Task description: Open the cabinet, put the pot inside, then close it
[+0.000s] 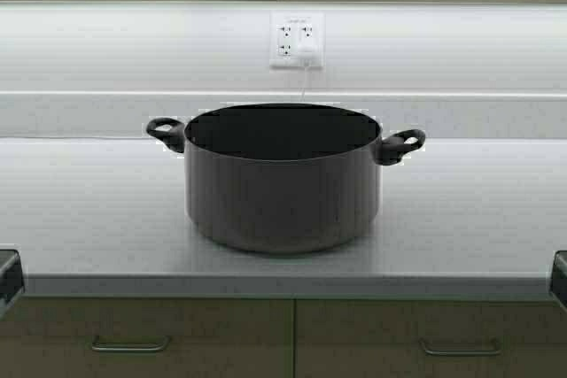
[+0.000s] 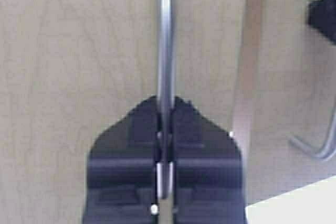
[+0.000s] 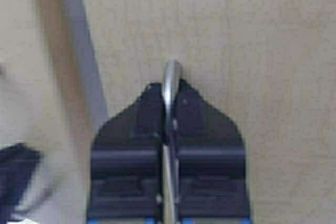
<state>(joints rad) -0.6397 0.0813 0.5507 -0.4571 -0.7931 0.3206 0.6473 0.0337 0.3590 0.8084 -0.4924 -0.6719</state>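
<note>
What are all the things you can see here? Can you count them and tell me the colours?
pot: one, dark grey, black handles, on the countertop.
countertop: one, light grey, below the wall.
wall outlet: one, white, behind the pot.
drawer handles: two, metal, under the countertop.
cabinet doors: tan wood, overhead.
cabinet handles: two, silver, on the doors.
left gripper: black, shut on one cabinet handle.
right gripper: black, shut on the other handle.

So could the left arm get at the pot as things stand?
Probably not right away. The left gripper is shut on the cabinet's left door handle overhead, so it would have to let go first. The pot itself stands unobstructed on the counter.
</note>
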